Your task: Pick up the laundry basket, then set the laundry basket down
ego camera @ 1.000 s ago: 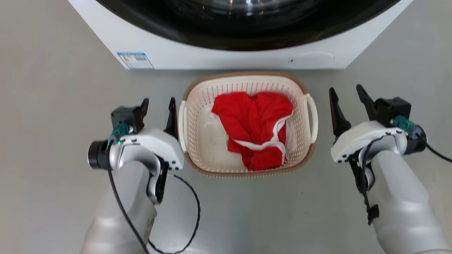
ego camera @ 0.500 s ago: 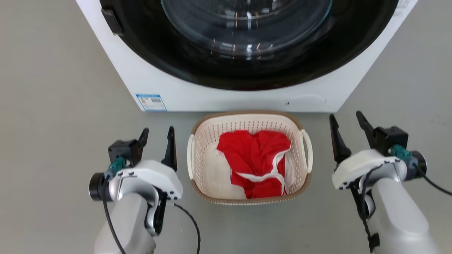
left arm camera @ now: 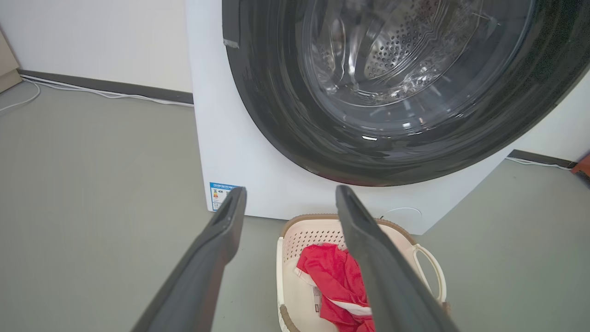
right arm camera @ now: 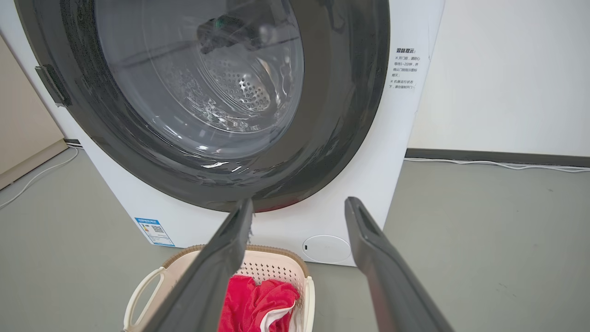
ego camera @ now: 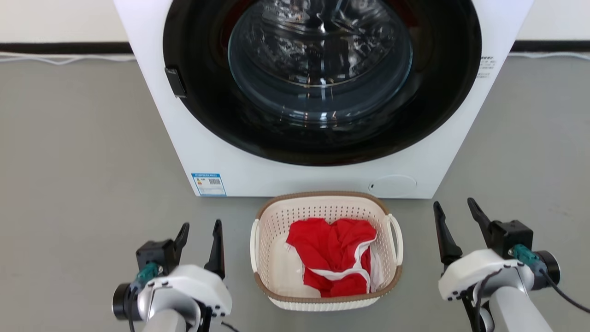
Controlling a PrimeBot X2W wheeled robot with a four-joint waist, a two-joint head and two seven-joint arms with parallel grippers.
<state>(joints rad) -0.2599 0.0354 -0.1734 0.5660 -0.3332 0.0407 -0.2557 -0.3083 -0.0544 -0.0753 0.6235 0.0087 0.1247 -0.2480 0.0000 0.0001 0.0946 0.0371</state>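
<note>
- Sitting on the grey floor (ego camera: 69,161) just before the washer (ego camera: 207,138), the laundry basket (ego camera: 275,230) holds red cloth (ego camera: 332,253).
- Left gripper (ego camera: 200,226) hangs beside it, fingers spread, empty.
- Right gripper (ego camera: 453,205) likewise, on the other side.

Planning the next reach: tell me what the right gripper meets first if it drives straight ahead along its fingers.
Probably the white washer, just below its door; the right gripper points past the laundry basket beside it. Depth unclear.
</note>
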